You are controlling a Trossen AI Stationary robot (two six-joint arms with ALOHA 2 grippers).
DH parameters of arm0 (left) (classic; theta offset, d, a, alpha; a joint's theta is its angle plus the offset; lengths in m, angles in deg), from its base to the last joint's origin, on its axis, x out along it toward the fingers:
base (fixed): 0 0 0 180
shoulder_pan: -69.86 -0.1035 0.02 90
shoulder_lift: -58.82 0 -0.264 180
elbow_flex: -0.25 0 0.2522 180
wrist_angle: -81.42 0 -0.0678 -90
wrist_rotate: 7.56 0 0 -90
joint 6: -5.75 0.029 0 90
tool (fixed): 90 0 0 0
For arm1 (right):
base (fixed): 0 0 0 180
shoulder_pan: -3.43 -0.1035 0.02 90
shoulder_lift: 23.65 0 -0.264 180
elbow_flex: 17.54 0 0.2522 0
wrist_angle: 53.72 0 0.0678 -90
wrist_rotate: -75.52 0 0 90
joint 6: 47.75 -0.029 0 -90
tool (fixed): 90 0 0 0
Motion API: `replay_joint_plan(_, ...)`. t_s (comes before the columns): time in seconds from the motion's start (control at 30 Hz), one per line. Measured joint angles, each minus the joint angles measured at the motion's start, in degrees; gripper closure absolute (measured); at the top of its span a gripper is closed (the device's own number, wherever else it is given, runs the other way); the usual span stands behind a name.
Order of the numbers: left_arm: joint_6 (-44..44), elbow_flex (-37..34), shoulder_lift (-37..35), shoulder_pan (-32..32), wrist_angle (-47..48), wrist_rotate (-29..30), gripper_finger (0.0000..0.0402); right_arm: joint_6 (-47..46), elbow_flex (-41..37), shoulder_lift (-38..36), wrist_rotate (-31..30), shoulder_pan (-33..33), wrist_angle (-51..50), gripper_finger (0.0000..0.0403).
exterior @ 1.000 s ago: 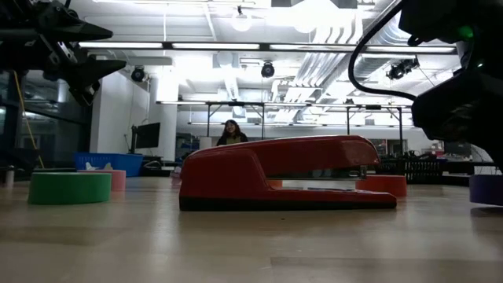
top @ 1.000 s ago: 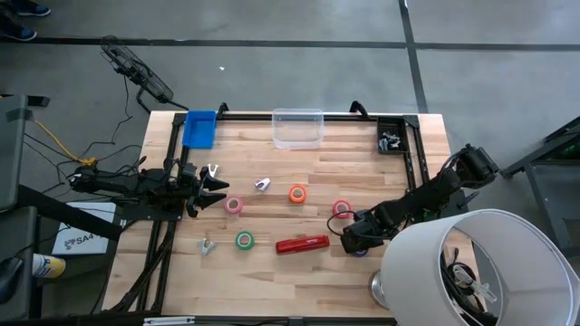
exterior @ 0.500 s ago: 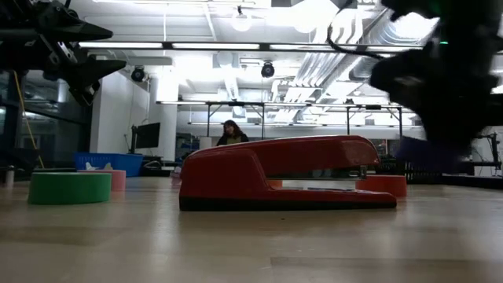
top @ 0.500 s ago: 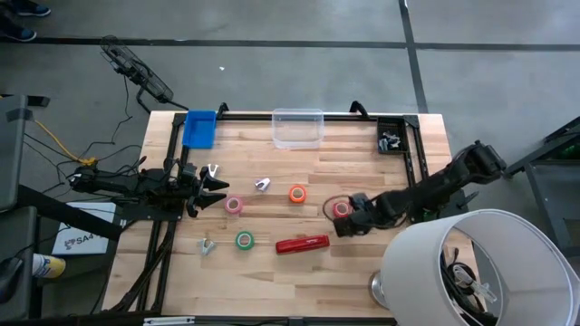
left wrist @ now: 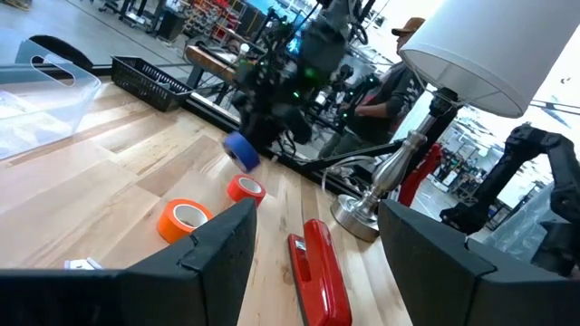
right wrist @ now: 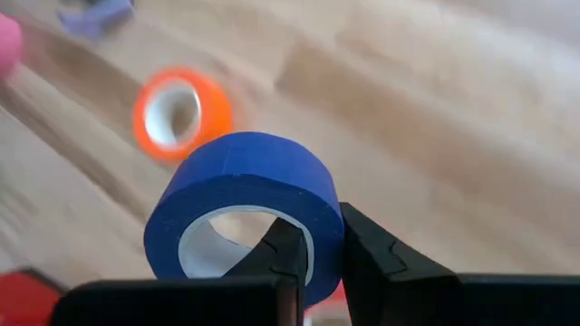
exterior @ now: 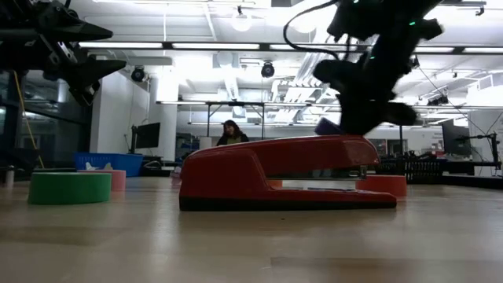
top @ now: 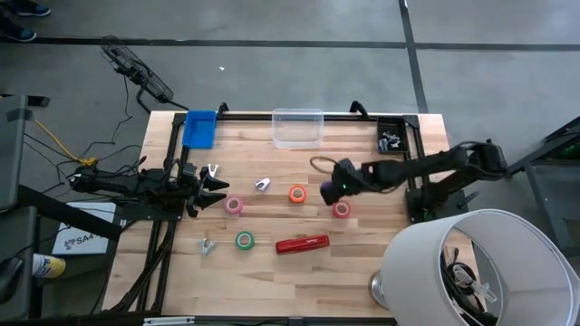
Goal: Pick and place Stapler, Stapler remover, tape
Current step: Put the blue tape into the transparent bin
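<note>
Right gripper (right wrist: 313, 263) held blue tape (right wrist: 245, 213) above table (top: 362, 263), near orange roll (top: 297, 193) — jaws pinched on roll's wall. Tape likely light, stiff ring; wall grip suits. Left gripper (top: 217, 192) waited at left edge, jaws apart, empty. Stapler (top: 302, 244) lay flat near front — heavier, best gripped mid-body.

You've got a clear bin (top: 298, 128) at the table's (top: 362, 258) far edge, a blue tray (top: 199, 129) to its left, a black basket (top: 392, 135) right, and a white lamp (top: 471, 267) near the front-right corner.
</note>
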Motion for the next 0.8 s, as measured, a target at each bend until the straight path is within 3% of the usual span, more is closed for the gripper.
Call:
replay_joint_plan(0.37, 0.01, -0.02, 0.01, 0.0, -0.01, 0.0, 0.0173, 29.28, 0.02, -0.04, 1.39, 13.88, 13.38, 0.0369)
replay_joint_plan(0.6, 0.0, -0.01, -0.01, 0.0, -0.01, 0.0, 0.0173, 37.24, 0.75, 0.5, -1.18, 20.18, 19.93, 0.0369)
replay_joint_plan(0.8, 0.01, -0.02, 0.01, 0.0, 0.01, 0.0, 0.0173, 42.25, 8.65, 6.62, -1.95, 23.72, 18.38, 0.0368)
